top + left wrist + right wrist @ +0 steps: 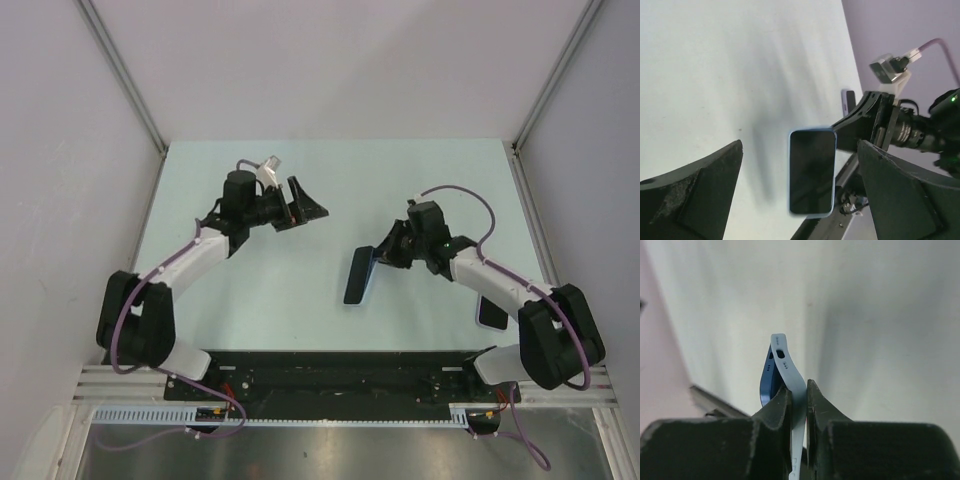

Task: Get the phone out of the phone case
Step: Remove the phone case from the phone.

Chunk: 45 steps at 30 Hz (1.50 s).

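The phone [767,381] hung above the table [280,300], partly peeled from its case [789,371], whose pale edge the right claw [798,390] pinched tight. Gripped by that thin lip alone, both could have slipped and dropped. The left claw [308,205] gaped wide, well apart. How deep the phone sat stayed hidden, and a dark slab [490,314] by the right arm was unclear.

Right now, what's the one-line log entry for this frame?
right tool: shut on phone case | phone: partly out at one end | left tool: open, empty | task: not yet done
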Tool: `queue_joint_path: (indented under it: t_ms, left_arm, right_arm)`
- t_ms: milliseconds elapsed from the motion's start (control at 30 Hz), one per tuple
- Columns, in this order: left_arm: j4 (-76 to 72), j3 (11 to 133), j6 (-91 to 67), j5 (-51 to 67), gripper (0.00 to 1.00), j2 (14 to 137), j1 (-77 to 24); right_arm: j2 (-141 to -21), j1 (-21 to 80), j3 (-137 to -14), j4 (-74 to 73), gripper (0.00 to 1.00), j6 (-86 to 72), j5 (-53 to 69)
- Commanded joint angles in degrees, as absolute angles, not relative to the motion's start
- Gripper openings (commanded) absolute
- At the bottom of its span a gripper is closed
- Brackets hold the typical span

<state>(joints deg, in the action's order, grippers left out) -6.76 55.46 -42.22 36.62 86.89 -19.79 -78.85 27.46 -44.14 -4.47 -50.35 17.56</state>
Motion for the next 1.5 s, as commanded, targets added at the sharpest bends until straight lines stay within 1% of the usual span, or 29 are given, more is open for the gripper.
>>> queue_joint_path:
  t_ms: [0, 67, 133, 200, 233, 400, 500, 667, 733, 800, 933, 1200, 1467]
  left_arm:
    - [5.0, 59.8, -34.3, 23.5, 1.00, 77.2, -20.0]
    - [6.6, 59.5, -33.8, 21.5, 1.00, 75.3, -20.1]
    - [7.4, 59.1, -33.9, 20.9, 1.00, 73.7, -20.1]
    - [8.7, 58.7, -35.0, 21.1, 1.00, 73.2, -20.0]
    - [9.1, 58.5, -35.2, 21.1, 1.00, 73.0, -20.0]
    - [13.0, 57.6, -35.7, 19.1, 1.00, 73.4, -20.1]
    - [13.3, 55.5, -35.7, 18.5, 1.00, 72.8, -20.1]
    - [16.2, 56.2, -34.7, 17.1, 1.00, 73.6, -20.0]
    - [16.3, 56.7, -34.7, 16.7, 1.00, 73.7, -20.0]
    - [16.3, 57.0, -34.8, 17.0, 1.00, 73.7, -20.1]
    - [15.9, 56.5, -34.9, 17.3, 1.00, 74.4, -20.0]
    - [14.4, 55.6, -36.2, 19.3, 1.00, 75.7, -20.0]
    - [13.7, 54.8, -37.3, 21.0, 1.00, 76.1, -20.2]
  right_arm:
    - [-77.2, 25.6, -56.8, -29.4, 0.00, -34.0, 6.7]
    - [-78.7, 25.8, -60.9, -34.0, 0.00, -28.3, 4.0]
    - [-82.3, 26.0, -67.6, -41.0, 0.00, -23.9, 3.3]
    - [-84.8, 28.6, -73.8, -47.3, 0.00, -21.6, -2.2]
    - [-87.9, 29.6, -75.5, -49.1, 0.00, -21.0, -5.7]
    - [-95.4, 35.3, -78.4, -53.2, 0.00, -20.1, -9.6]
    - [-98.9, 37.8, -77.6, -53.4, 0.01, -20.7, -11.2]
    - [-100.4, 38.4, -74.9, -51.5, 0.11, -21.3, -11.1]
    - [-100.0, 38.5, -73.7, -51.2, 0.19, -21.2, -10.9]
    - [-99.0, 38.6, -71.0, -50.7, 0.22, -21.4, -10.2]
    - [-98.8, 39.5, -66.6, -50.8, 0.22, -22.8, -10.5]
    - [-100.3, 41.7, -57.1, -45.5, 0.22, -27.2, -6.5]
    - [-103.8, 41.1, -54.4, -43.9, 0.24, -27.5, -7.7]
